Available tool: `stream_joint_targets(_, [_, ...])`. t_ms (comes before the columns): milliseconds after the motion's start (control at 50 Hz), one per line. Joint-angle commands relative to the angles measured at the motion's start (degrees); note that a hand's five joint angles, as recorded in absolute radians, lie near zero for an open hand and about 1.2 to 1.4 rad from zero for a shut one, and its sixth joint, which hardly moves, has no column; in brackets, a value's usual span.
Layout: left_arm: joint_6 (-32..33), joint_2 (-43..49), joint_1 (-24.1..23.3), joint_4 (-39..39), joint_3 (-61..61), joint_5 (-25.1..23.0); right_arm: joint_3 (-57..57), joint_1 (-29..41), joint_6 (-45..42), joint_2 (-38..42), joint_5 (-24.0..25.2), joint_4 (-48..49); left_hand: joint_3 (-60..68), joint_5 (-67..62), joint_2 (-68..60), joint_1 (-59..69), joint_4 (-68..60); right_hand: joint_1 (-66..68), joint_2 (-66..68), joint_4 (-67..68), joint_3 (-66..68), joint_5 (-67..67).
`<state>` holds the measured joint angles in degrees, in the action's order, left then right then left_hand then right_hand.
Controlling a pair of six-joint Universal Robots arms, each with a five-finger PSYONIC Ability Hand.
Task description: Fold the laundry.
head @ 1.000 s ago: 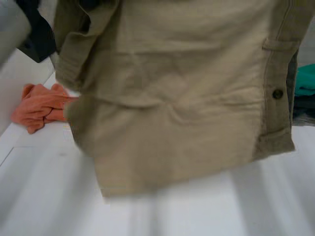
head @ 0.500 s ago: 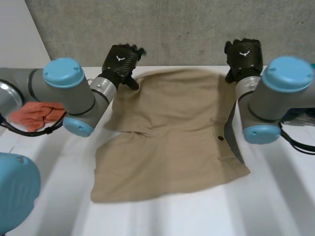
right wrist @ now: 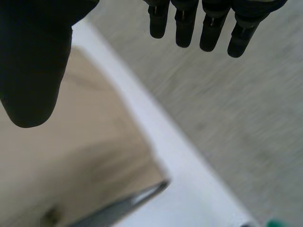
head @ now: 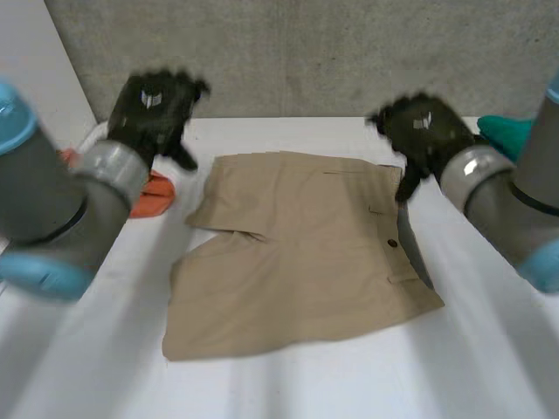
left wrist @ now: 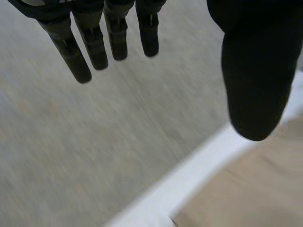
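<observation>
Head view: beige shorts (head: pixel 297 253) lie flat on the white table (head: pixel 288 384); left hand (head: pixel 153 109) is near their far left corner, right hand (head: pixel 424 131) near the far right one. Left wrist view: fingers (left wrist: pixel 94 47) straight, spread, holding nothing, beside the shorts. Right wrist view: fingers (right wrist: pixel 210 28) also straight and empty, beside the shorts' edge

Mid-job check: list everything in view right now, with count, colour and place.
garment: one, tan, lying flat on the middle of the table, button near its right edge
cloth: one, orange, bunched left of the garment, behind the left arm
second cloth: one, teal, far right of the table
table: one, white
wall: grey, behind the table
left hand: black, fingers straight, above the garment's far left corner
right hand: black, fingers straight, above its far right corner
</observation>
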<state>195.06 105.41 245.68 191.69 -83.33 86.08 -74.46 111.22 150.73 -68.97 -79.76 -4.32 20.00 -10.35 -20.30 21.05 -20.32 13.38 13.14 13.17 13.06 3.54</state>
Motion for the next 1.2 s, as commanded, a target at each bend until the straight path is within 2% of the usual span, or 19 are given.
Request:
stream_joint_targets(20, [-0.3,-10.3,-2.0,-9.1,-20.7,-0.1,-14.9,-3.7,-8.1,-4.9,2.0,-7.2,12.1,-11.7,-11.8,11.0,-11.8,9.2,9.4,9.4,9.5,9.0])
stream_joint_targets(120, [-0.1,-11.5,-4.9,-9.8,-30.3,0.1,-27.1,-6.6,-15.3,-5.3,5.6,0.4,15.6,-15.3,-15.3,14.6,-15.3,11.5,11.7,11.7,11.8,11.3])
stream_joint_targets(220, [-0.6,-9.5,-5.2,-8.3,-34.3,-0.2,-34.0,-8.2,-16.0,-4.9,8.2,10.0,15.4,-15.1,-15.1,14.4,-15.1,14.7,14.9,14.9,15.0,14.5])
stream_joint_targets(400, [-0.6,-3.7,-2.9,2.4,-35.5,1.2,-37.6,-9.8,-15.5,-3.6,10.2,18.9,17.6,-17.3,-17.3,16.6,-17.3,26.3,26.5,26.5,26.6,26.1])
stream_joint_targets(460, [-0.5,-2.8,-2.8,5.3,-35.4,1.7,-37.6,-9.7,-15.5,-1.3,10.4,21.3,28.5,-28.2,-28.2,27.5,-28.2,42.4,42.7,42.6,42.7,42.3])
stream_joint_targets(540, [0.2,-1.8,-3.1,7.5,-35.4,2.0,-37.6,-9.6,-16.0,0.7,10.6,22.1,32.1,-31.7,-31.8,31.0,-31.8,46.1,46.4,46.4,46.5,46.0])
stream_joint_targets(560, [0.2,-1.5,-3.2,7.5,-35.3,2.0,-37.7,-9.6,-15.8,0.9,10.6,22.4,36.6,-36.2,-36.3,35.5,-36.3,51.5,51.7,51.7,51.8,51.3])
stream_joint_targets(580, [0.2,-1.3,-3.3,7.5,-35.3,2.0,-37.7,-9.6,-15.5,0.9,10.7,22.9,40.8,-40.4,-40.5,39.8,-40.5,66.5,66.7,66.7,66.8,66.3])
stream_joint_targets(640, [0.2,-1.0,-3.5,7.6,-35.3,2.0,-37.7,-9.7,-15.1,0.9,10.8,23.7,59.9,-59.6,-59.6,58.9,-59.6,66.6,66.9,66.8,66.9,66.5])
stream_joint_targets(760, [0.2,-3.7,-3.6,7.4,-35.1,2.6,-38.5,-10.2,-11.3,-3.5,10.6,24.1,60.0,-59.6,-59.7,58.9,-59.7,66.6,66.9,66.8,66.9,66.5])
stream_joint_targets(860, [0.2,-10.3,-3.7,6.9,-34.9,2.5,-38.7,-10.1,-8.9,-8.1,10.4,21.5,60.0,-59.6,-59.7,58.9,-59.7,66.6,66.9,66.8,66.9,66.5])
stream_joint_targets(980, [0.2,-16.5,-4.1,1.9,-34.5,2.4,-36.5,-10.4,-10.5,-14.2,10.9,8.9,60.0,-59.6,-59.7,58.9,-59.7,66.6,66.9,66.8,66.9,66.5])
stream_joint_targets(1120, [-0.4,-19.7,-5.3,-9.4,-32.4,2.2,-32.9,-12.4,-13.5,-17.6,10.6,-5.8,60.0,-59.6,-59.7,58.9,-59.7,66.6,66.9,66.8,66.9,66.5])
stream_joint_targets(1180, [-0.3,-20.4,-7.9,-16.1,-30.9,2.2,-32.2,-12.6,-15.9,-19.4,10.2,-12.4,60.0,-59.6,-59.7,58.9,-59.7,66.6,66.9,66.8,66.9,66.5])
stream_joint_targets(1200, [-0.3,-20.7,-8.6,-18.0,-30.6,2.2,-31.9,-13.1,-18.3,-20.5,10.1,-17.9,60.0,-59.6,-59.7,58.9,-59.7,66.6,66.9,66.8,66.9,66.5])
